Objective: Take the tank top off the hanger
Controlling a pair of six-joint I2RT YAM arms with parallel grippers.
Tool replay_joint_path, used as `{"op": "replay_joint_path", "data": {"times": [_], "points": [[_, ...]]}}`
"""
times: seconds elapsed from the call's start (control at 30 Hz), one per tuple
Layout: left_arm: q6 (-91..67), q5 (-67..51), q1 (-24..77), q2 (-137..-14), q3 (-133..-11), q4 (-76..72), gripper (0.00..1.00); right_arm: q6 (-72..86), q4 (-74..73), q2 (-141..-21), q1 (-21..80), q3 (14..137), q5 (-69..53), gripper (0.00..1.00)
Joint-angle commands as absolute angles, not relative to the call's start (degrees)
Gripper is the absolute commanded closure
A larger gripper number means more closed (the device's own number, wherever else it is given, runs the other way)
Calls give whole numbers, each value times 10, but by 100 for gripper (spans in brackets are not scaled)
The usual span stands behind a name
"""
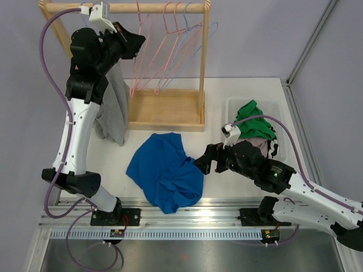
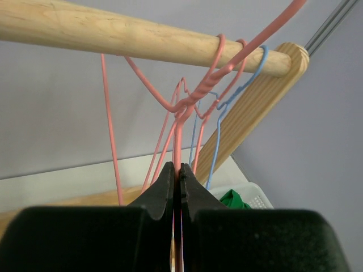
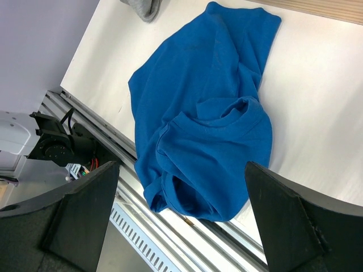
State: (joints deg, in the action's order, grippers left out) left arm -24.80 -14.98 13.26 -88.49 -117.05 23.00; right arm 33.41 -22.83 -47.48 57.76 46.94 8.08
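Note:
A blue garment (image 1: pixel 164 170) lies crumpled on the table near the front edge, off any hanger; it also shows in the right wrist view (image 3: pixel 198 113). My left gripper (image 1: pixel 139 42) is raised at the wooden rack and is shut on the wire of a pink hanger (image 2: pixel 178 136) that is not hung on the rod (image 2: pixel 85 28); the gripper's jaws (image 2: pixel 180 175) pinch the wire just below its twisted neck. That hanger (image 1: pixel 148 51) looks bare. My right gripper (image 1: pixel 199 162) is open and empty, hovering just right of the blue garment, fingers spread wide (image 3: pixel 181 170).
A grey garment (image 1: pixel 116 107) hangs at the rack's left end behind my left arm. Several pink and blue hangers (image 1: pixel 181 39) hang on the rod. The rack's wooden base (image 1: pixel 164 110) sits behind the blue garment. A white basket (image 1: pixel 275 107) holds green cloth (image 1: pixel 252 119).

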Motion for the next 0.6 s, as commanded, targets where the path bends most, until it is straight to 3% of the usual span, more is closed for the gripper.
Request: {"op": "replay_joint_path", "data": {"times": [0.0,0.3,0.57], "points": [[-235,-231,125,-925,-1235,222,100,339,-240,-460,581,472,100,1],[-260,-285,108,-1039,-1331,216,100,344,-245,-459,582,472,90,1],[-266,-294,108,-1019,-1259,206,100,341,-231,-478,582,467,80,1]]}}
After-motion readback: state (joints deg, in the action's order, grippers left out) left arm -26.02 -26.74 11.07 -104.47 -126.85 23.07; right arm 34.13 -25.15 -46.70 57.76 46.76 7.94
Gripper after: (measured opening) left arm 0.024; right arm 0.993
